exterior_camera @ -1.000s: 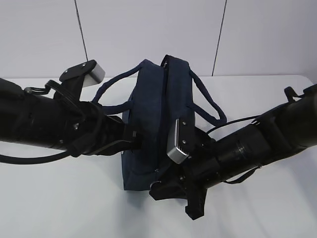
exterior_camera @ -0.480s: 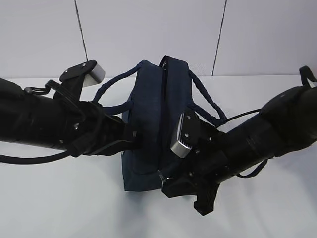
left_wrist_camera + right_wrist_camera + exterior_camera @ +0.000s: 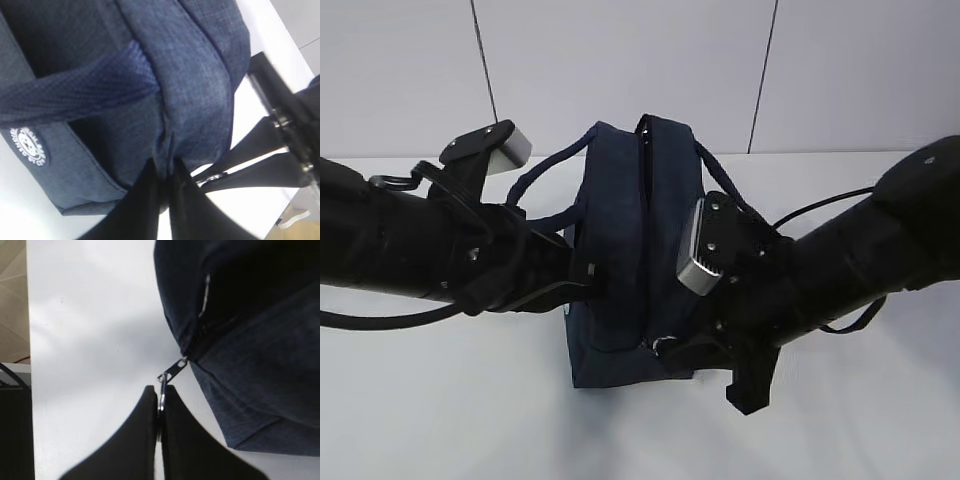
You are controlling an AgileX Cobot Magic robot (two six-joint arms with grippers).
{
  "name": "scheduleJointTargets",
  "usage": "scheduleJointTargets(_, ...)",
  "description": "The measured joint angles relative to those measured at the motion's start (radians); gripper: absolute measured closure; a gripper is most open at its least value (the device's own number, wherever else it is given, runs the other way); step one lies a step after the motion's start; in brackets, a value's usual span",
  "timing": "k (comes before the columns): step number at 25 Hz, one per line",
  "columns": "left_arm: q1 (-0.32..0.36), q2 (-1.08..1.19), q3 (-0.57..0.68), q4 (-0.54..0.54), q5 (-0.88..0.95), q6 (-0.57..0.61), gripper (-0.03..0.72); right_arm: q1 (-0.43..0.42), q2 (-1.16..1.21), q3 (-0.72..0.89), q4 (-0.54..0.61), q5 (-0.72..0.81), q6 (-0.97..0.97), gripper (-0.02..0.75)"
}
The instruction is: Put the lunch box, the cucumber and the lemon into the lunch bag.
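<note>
**Both grippers clamped on the lunch bag**

My right gripper (image 3: 159, 407) has its two black fingers (image 3: 135, 440) pressed together on the metal ring pull (image 3: 161, 392) of the zipper. The ring hangs from the slider (image 3: 172, 371) at the near lower corner of the lunch bag (image 3: 635, 250); the taut pull runs straight from the bag's seam into my fingertips, above the white table (image 3: 90, 340).

My left gripper (image 3: 164, 172) is closed too, pinching a fold of the navy fabric at the bag's side seam, just below where a loop handle (image 3: 75, 92) crosses the panel. A round white logo patch (image 3: 31, 146) sits on the same panel, to the left.

From the exterior view, the bag stands upright in the middle of the table between my two arms, its handles drooping to either side. The zipper line (image 3: 645, 230) runs along the top toward the camera. I cannot tell what the bag holds.
</note>
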Motion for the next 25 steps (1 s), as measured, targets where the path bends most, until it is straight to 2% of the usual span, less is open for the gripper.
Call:
scheduleJointTargets(12,0.0,0.0,0.0,0.0,0.0,0.0,0.684,0.0,-0.08,0.0,-0.082,0.002,0.066,0.751)
scheduleJointTargets(25,0.0,0.0,0.0,-0.002,-0.019,0.0,0.685,0.0,-0.102,-0.014,-0.045,0.027,0.069,0.751)
